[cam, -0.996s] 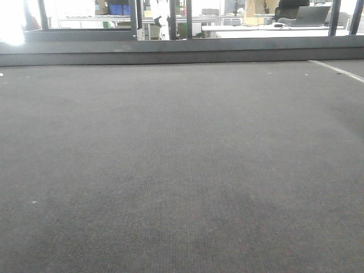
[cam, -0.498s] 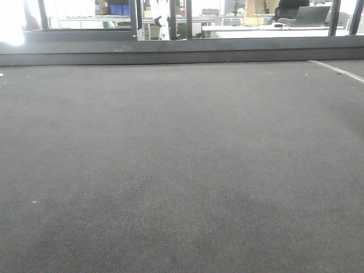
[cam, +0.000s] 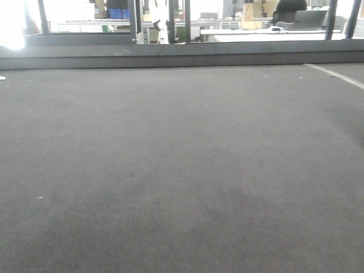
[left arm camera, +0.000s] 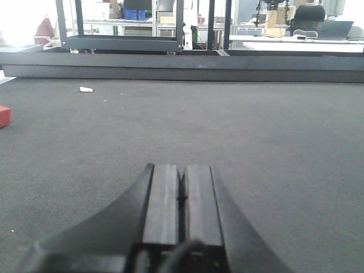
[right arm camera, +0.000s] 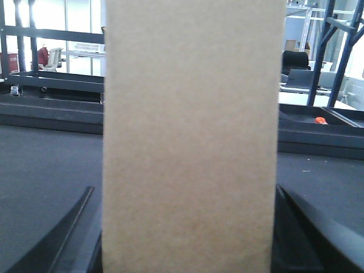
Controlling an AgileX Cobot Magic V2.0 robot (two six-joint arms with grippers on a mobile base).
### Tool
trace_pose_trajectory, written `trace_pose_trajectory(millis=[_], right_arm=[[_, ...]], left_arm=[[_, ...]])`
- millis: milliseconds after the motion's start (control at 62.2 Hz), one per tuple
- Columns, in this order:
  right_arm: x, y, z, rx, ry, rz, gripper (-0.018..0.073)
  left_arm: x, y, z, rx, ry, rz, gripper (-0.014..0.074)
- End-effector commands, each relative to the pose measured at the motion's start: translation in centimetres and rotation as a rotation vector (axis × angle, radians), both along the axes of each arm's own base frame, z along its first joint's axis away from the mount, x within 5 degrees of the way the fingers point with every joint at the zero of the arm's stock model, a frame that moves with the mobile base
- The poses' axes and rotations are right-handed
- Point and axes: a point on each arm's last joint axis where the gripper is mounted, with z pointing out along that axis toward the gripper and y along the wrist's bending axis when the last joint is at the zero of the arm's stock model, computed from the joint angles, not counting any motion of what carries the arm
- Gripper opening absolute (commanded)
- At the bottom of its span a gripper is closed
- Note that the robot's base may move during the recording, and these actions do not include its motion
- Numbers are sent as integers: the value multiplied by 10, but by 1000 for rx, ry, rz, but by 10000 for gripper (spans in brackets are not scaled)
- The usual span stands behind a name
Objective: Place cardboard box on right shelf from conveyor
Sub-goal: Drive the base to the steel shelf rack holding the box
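A wide dark grey conveyor (cam: 182,170) with a fine woven texture fills the front view. A dark rail (cam: 182,54) edges its far side, with a bright room of desks beyond. My left jaws are pressed together with nothing between them, low over the belt. A small red block (left arm camera: 4,116) sits at the left edge and a white scrap (left arm camera: 86,89) lies near the rail. My right jaws grip the plain tan cardboard box (right arm camera: 190,131) from both sides; it fills the middle of the right wrist view.

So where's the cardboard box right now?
The cardboard box fills the right wrist view, upright between the right gripper's fingers, with the conveyor behind.
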Motion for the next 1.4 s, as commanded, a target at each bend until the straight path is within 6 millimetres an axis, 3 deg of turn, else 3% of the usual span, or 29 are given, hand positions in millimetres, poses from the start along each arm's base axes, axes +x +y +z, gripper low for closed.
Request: trace_pose_trajectory(millis=[0,1382], right_arm=[[-3,-1,18,5,-124,-14,85],[-3,-1,18,5,-124,-14,85]], left_arm=[[-1,0,6,-14,-86,2,-116],[-1,0,6,-14,-86,2,-116]])
